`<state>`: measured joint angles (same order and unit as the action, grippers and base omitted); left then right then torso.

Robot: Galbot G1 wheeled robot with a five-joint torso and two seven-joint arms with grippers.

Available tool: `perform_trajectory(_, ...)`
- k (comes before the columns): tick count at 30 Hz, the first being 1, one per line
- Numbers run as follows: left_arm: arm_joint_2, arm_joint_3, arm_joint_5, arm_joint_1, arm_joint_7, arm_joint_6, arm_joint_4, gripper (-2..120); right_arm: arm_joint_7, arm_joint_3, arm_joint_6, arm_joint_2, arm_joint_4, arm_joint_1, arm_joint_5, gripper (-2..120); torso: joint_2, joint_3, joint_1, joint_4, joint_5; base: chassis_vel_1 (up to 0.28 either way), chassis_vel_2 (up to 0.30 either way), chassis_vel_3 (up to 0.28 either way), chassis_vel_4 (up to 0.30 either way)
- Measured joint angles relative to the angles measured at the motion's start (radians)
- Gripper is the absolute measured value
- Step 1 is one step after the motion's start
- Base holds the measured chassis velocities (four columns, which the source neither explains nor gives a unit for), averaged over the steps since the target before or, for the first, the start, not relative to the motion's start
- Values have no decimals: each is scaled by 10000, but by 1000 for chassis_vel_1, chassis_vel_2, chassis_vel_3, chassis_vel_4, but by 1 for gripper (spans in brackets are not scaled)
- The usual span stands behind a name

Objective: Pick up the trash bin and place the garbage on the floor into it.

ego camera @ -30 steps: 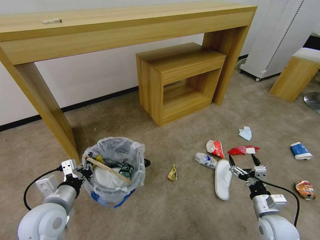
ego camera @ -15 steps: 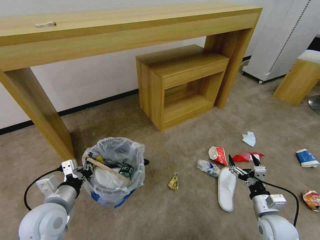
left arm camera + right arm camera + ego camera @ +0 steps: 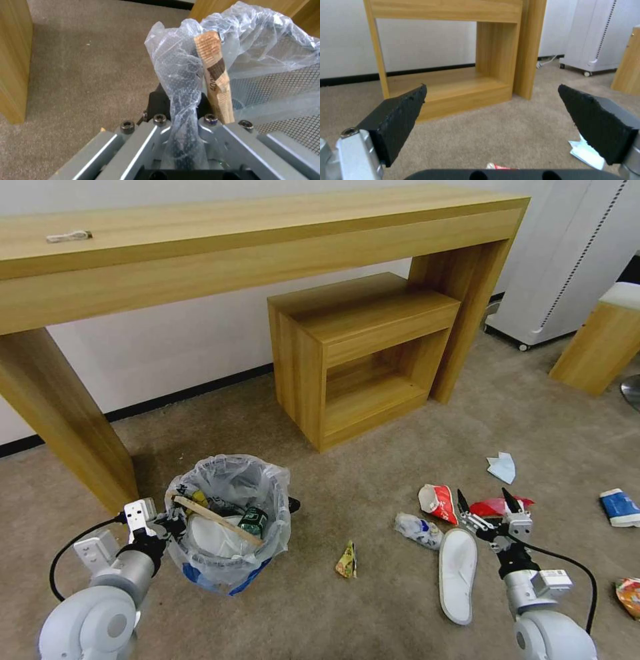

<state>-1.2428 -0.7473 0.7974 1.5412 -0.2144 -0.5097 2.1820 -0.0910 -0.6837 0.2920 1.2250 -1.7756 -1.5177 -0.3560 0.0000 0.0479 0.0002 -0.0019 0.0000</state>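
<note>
Both grippers low, right gripper [image 3: 485,505] spread

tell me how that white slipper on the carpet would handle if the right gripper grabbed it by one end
The white slipper looks thin and flat, so it is probably light and would likely droop from a pinch at one end. Its soft-looking fabric should give the open right gripper decent grip. Lying flat on the carpet, it shouldn't roll.

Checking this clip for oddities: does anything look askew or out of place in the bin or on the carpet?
A wooden stick lies slanted across the trash bin, one end poking past the rim beside the left gripper, which is clamped on the rim. A white slipper and wrappers litter the carpet near the open right gripper.
</note>
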Motion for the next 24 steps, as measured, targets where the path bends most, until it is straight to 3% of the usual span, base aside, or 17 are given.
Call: perform_trajectory(24,-222,77,-152,-33,27,29,-44,3,244,19,-321,-400,-187,-118,398,100,0,0,0,0,0,0,0,0,0)
